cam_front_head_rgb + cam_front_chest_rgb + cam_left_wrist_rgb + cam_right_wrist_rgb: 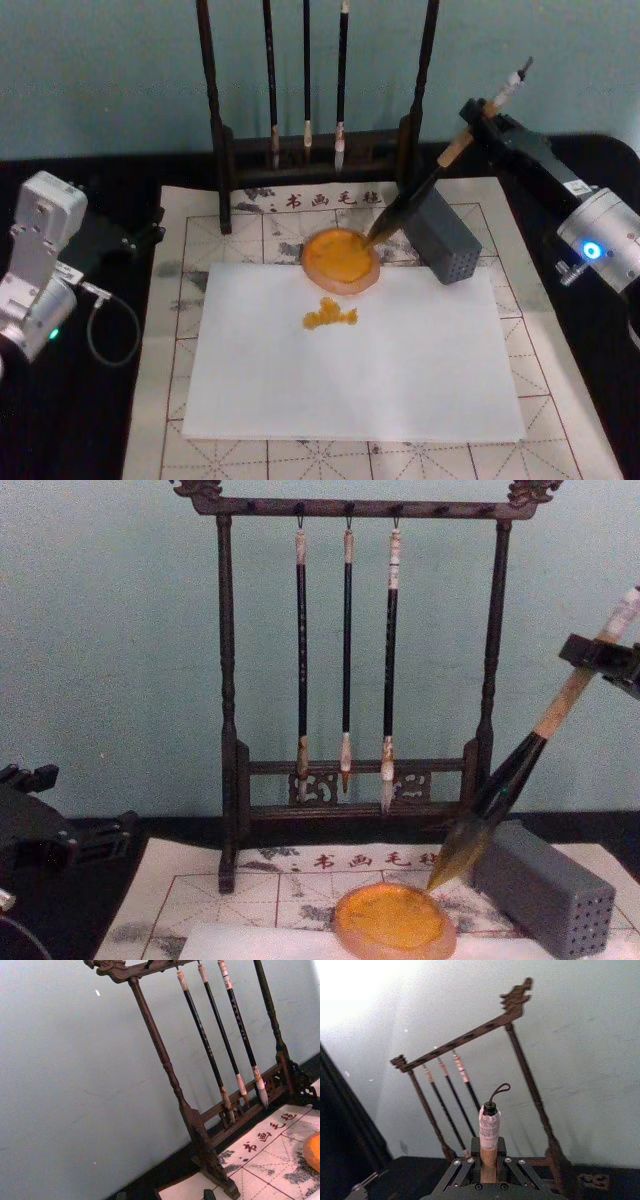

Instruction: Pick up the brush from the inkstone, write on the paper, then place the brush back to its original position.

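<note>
Right gripper (476,120), clamped high on the thick tan-and-black calligraphy brush (420,188), tilts it so the bristles meet the round amber inkstone's (338,258) right rim, probably to lift the brush off and write. The white paper sheet (400,370) at the inkstone's near side bears orange strokes (330,317). Left gripper (138,236) is parked well left of the inkstone.

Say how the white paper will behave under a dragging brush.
The paper looks thin and loose on the felt mat, so it likely slides or wrinkles. The inkstone overlapping its far edge may pin it slightly. The right gripper holds the brush.

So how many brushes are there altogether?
4. Three thin brushes hang side by side on the rack; the right gripper holds the big brush, tip at the orange dish. None seem hidden.
</note>
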